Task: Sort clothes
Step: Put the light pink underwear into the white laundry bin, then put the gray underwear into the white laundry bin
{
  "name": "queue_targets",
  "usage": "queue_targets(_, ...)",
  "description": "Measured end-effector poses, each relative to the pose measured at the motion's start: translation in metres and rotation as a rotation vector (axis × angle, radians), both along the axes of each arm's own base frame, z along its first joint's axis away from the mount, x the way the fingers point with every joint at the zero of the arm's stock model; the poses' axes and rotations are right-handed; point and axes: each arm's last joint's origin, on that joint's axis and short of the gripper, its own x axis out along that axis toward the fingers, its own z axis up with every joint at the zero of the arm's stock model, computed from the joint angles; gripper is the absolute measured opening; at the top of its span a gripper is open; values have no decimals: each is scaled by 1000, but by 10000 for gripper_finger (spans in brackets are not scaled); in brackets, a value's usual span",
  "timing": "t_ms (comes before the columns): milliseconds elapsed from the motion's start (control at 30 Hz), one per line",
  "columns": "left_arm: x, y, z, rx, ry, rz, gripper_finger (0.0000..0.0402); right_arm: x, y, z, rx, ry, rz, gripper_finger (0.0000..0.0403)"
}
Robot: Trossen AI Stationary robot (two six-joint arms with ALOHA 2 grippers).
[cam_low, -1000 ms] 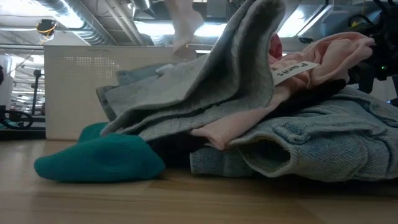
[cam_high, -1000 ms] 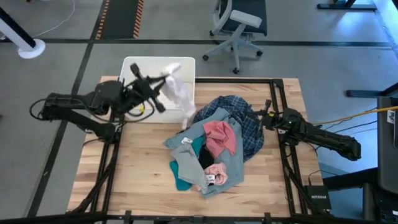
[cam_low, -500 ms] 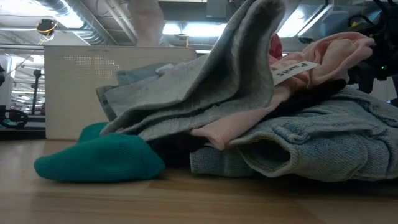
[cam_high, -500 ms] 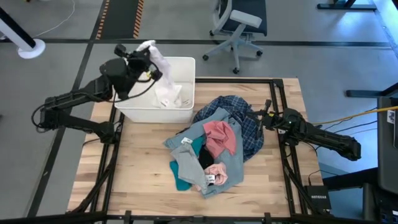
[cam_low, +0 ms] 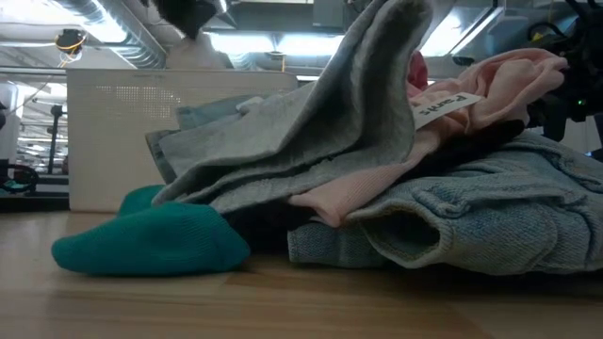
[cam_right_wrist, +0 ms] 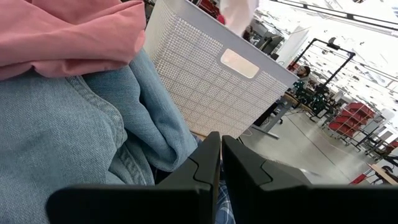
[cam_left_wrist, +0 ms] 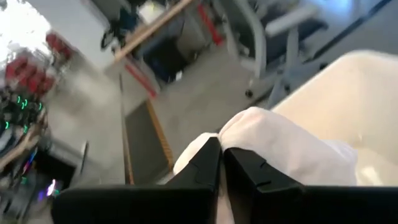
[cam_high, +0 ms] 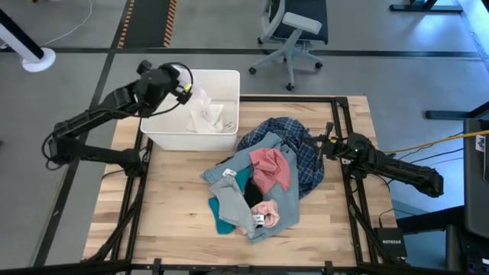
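My left gripper (cam_high: 182, 86) is over the far left part of the white bin (cam_high: 231, 76), shut on the white top (cam_high: 205, 114), most of which lies inside the bin. The other clothes lie in a heap in the middle of the table: dark blue plaid shirt (cam_high: 296, 131), light blue denim (cam_high: 263, 155), pink piece (cam_high: 269, 168), small black piece (cam_high: 252, 195), teal socks (cam_low: 141, 240). My right gripper (cam_high: 317, 145) is shut at the heap's right edge, next to the plaid shirt. I cannot tell whether it touches the clothes. My left gripper pinches a bunched upper end of the white top (cam_left_wrist: 249, 134) between its two shut fingers (cam_left_wrist: 208, 165). The fingers come from the table's left, slanting down. The top hangs from them into the bin, where its lower part (cam_high: 208, 118) lies piled on the bottom.
The bin stands at the table's far left, its perforated wall (cam_right_wrist: 205, 81) facing the heap. A grey piece (cam_low: 311, 122) with a label lies on top of the heap's near side. An office chair (cam_high: 294, 30) stands beyond the far edge. Bare wood (cam_high: 153, 214) shows at the near left.
My left gripper, still shut on the white top, has swung from the bin's near right part toward its far left and come down. The top hung beside the bin's right wall before and has sunk into the bin.
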Motion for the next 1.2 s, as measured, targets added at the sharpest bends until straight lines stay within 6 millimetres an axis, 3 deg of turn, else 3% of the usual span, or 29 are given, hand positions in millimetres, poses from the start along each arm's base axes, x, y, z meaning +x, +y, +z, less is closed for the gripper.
queue_targets(267, -1, 3, -19, -170, 47, -21, 19, 0, 0, 0, 0, 0, 0, 35)
queue_targets(800, 34, 20, -65, -368, 210, 16, 143, 0, 0, 0, 0, 0, 0, 35)
queue_targets(1000, 48, 3, -65, -405, 189, -136, 167, 0, 0, 0, 0, 0, 0, 35)
queue_targets(1200, 70, -39, -64, -455, 147, -389, 173, 0, 0, 0, 0, 0, 0, 35)
